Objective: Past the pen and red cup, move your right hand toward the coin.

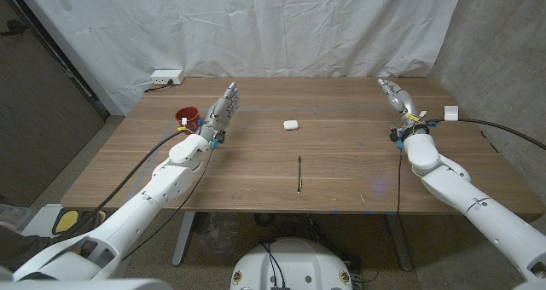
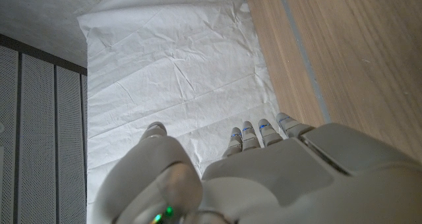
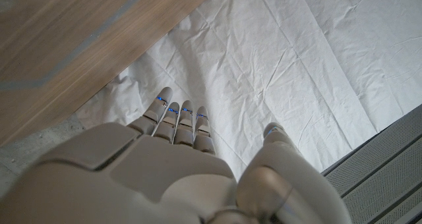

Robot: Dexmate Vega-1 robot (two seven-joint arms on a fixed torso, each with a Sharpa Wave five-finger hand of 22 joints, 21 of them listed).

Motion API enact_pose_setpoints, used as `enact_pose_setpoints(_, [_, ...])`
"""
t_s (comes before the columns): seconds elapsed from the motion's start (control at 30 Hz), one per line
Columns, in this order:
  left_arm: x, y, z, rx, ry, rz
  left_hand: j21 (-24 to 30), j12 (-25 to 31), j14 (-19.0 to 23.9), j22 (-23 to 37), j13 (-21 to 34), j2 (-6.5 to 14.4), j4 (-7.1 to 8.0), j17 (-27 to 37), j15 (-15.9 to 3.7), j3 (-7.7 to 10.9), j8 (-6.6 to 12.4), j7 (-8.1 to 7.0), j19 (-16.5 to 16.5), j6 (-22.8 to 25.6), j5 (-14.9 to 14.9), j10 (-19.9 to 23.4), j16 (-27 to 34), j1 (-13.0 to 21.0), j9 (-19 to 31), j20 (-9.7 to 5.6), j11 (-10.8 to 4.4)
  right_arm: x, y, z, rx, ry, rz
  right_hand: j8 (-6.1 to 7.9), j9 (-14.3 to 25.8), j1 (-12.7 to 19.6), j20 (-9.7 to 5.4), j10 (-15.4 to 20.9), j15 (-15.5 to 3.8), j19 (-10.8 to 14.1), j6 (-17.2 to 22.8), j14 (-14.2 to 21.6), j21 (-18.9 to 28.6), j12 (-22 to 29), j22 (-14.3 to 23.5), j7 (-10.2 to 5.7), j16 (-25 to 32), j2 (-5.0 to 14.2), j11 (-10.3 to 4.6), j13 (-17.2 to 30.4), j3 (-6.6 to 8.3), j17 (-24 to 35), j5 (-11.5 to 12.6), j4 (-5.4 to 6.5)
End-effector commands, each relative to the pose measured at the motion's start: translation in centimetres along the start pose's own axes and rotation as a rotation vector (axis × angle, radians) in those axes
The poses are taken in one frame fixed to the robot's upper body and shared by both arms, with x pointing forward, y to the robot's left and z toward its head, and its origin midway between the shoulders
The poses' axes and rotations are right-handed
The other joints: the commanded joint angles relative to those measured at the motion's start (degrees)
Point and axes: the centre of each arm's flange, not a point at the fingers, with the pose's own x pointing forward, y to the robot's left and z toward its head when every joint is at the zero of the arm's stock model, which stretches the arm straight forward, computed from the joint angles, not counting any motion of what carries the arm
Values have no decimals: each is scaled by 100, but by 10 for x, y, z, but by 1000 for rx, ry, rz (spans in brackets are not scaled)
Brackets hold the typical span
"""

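Right hand (image 1: pixel 394 92) up at the far right edge, fingers straight and close together, holding nothing.
No coin made out; sweeping left risks clipping the pen (image 1: pixel 299 173) or red cup (image 1: pixel 187 116).

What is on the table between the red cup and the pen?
In the head view, a small white case lies between the red cup and the pen, on bare wood.

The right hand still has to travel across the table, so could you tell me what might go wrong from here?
1. No coin is discernible in the head view, so the right hand may lack a clear target.
2. Sweeping left low, it could roll the pen or nudge the small white object.
3. Further on, it could tip the red cup beside the left hand.
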Motion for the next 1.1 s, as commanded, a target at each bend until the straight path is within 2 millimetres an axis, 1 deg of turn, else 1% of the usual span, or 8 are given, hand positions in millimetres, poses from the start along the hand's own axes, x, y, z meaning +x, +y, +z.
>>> enact_pose_setpoints(0.03, [0,-5,3,15,29,0,-4,-13,27,30,14,16,-38,17,15,-3,-3,9,23,29,-11,23,4,30,29,-287,0,6,-1,0,-97,-29,50,12,28,63,-132,47,-35,42,56,45,-30,9,14,-17,32,14,-10,32,26,18,28,-34])
enact_pose_setpoints(0.3, [2,-10,7,34,58,-6,-7,-18,27,31,15,22,-41,18,19,-8,-9,6,20,33,-20,28,0,36,29,-282,-4,7,-2,2,-143,-59,81,6,29,67,-132,56,-47,56,56,59,-48,8,15,-22,32,17,-33,32,26,19,33,-41])
enact_pose_setpoints(0.5, [2,-13,9,38,71,-16,-9,-22,30,31,15,27,-43,19,18,-11,-13,8,18,34,-25,29,0,40,30,-281,0,4,-7,-5,-154,-60,74,4,30,70,-140,86,-58,88,66,84,-61,14,15,-34,36,18,-43,33,25,21,38,-47])
enact_pose_setpoints(0.73, [0,-14,11,39,74,-13,-11,-29,25,32,16,43,-43,20,19,-12,-21,2,17,33,-34,26,-5,45,30,-278,1,2,-14,-6,-196,-77,66,6,30,71,-154,114,-78,124,85,114,-73,20,15,-55,42,17,-54,33,22,22,44,-55])
enact_pose_setpoints(0.9, [3,-18,11,42,76,-20,-12,-33,25,33,16,51,-44,21,22,-14,-24,6,16,35,-40,25,-7,48,30,-278,-5,1,-17,-13,-214,-64,66,19,32,76,-172,166,-106,171,143,151,-91,32,17,-94,50,97,-101,33,50,28,58,-44])
enact_pose_setpoints(1.1, [5,-22,11,43,78,-28,-13,-35,23,33,16,59,-45,21,22,-17,-28,1,17,37,-47,31,-9,52,31,-280,-4,2,-21,-11,-282,-82,61,25,33,86,-177,203,-126,188,175,176,-109,40,17,-113,52,99,-104,34,53,26,63,-56])
